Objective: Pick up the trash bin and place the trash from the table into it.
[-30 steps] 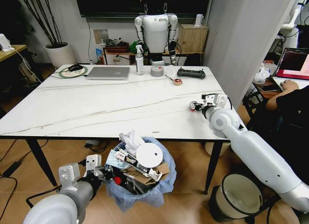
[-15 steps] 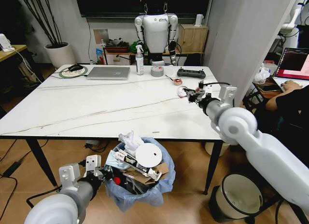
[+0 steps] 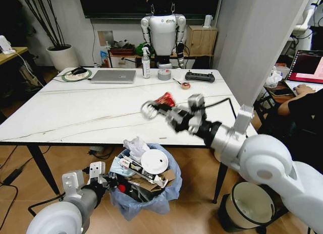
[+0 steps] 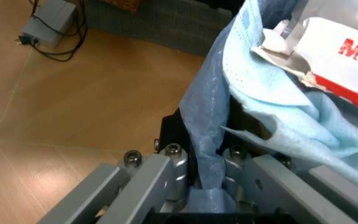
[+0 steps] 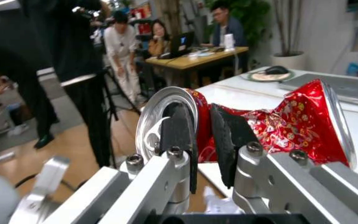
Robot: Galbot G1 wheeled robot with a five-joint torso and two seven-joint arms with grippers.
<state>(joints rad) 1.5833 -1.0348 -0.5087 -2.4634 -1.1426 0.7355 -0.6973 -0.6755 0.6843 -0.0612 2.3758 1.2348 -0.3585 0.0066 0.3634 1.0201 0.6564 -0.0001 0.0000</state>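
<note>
Since the earlier frame the right arm has swung in from the table's right side toward the middle of the near edge, carrying a crushed can.

Head view: right pincer [image 3: 157,107] is above the glossy white marble-look table [image 3: 75,113], clamped on a crushed red metal can [image 3: 162,101] with a silver end. The can is in the air, up and slightly behind the small round dark trash bin lined with a crinkly light-blue bag [image 3: 146,186], which is held up off the floor just in front of the table edge and piled with a white cup lid, tissues and cardboard. Left pincer [image 3: 108,181] is low, at the bin's left rim.

Left wrist view: left pincer [image 4: 204,161] is closed, with a fold of the blue bag [image 4: 207,116] pinched between its fingers.

Right wrist view: right pincer [image 5: 203,135] has its fingers nearly together, biting the can [image 5: 278,126] near its silver top end.
</note>
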